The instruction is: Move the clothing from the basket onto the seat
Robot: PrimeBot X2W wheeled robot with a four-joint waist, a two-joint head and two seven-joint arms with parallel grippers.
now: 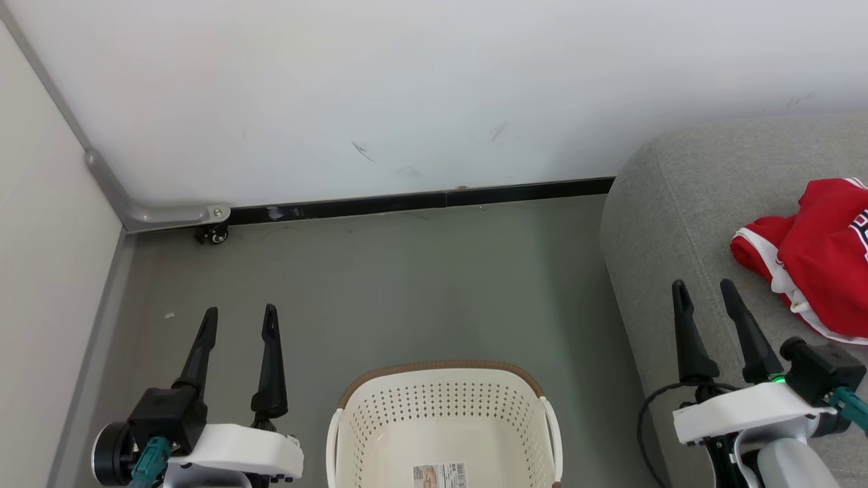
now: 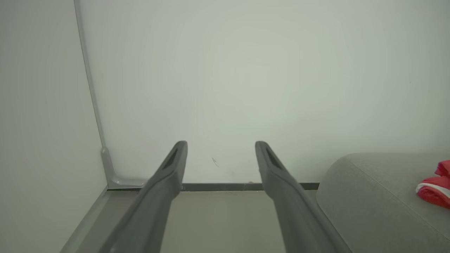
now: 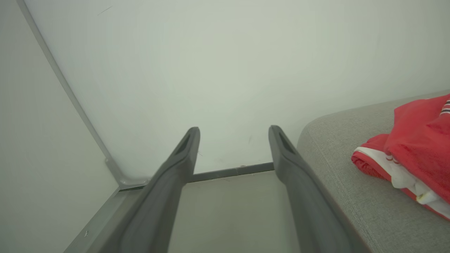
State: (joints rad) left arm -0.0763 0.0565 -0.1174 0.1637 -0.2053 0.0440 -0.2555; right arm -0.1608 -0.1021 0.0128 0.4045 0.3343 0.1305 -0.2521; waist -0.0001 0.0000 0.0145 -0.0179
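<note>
Nearest the robot, the basket (image 1: pixel 442 400) sits between the arms, and the part of its bottom in view is bare except for a label sticker. The left gripper (image 1: pixel 241 317) and right gripper (image 1: pixel 703 288) flank it, fingers spread, holding nothing. Farther out, right of the right gripper, the clothing (image 1: pixel 824 261) lies bunched on the seat (image 1: pixel 661 217). The right arm is nearer, and the clothing's transfer to the basket appears outstanding.
</note>
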